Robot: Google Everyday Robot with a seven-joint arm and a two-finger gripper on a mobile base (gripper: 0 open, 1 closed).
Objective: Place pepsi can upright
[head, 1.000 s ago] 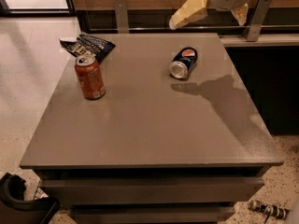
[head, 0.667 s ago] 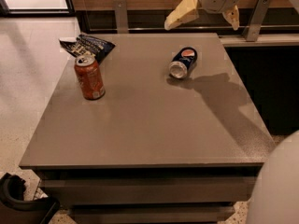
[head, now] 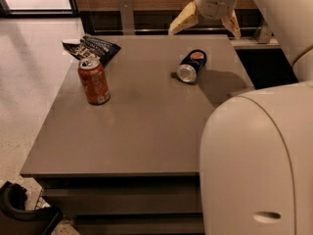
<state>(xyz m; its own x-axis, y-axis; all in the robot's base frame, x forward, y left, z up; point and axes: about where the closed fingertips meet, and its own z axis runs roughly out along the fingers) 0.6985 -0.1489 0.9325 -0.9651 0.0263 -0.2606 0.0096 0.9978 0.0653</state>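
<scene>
The pepsi can [head: 191, 66] is dark blue with a silver end and a round logo. It lies on its side on the grey table [head: 142, 136], right of centre towards the far edge, its silver end facing me. My gripper [head: 206, 23] hangs above and just behind the can, near the table's far edge. Its two tan fingers [head: 182, 21] are spread wide apart and hold nothing. It does not touch the can.
An orange-red can [head: 94, 81] stands upright on the table's left part. A dark snack bag [head: 91, 47] lies at the far left corner. My white arm body [head: 257, 165] fills the lower right. A railing runs behind the table.
The gripper has moved left and down, closer over the pepsi can. My arm body has swung into the lower right of the view. Both cans have stayed put.
</scene>
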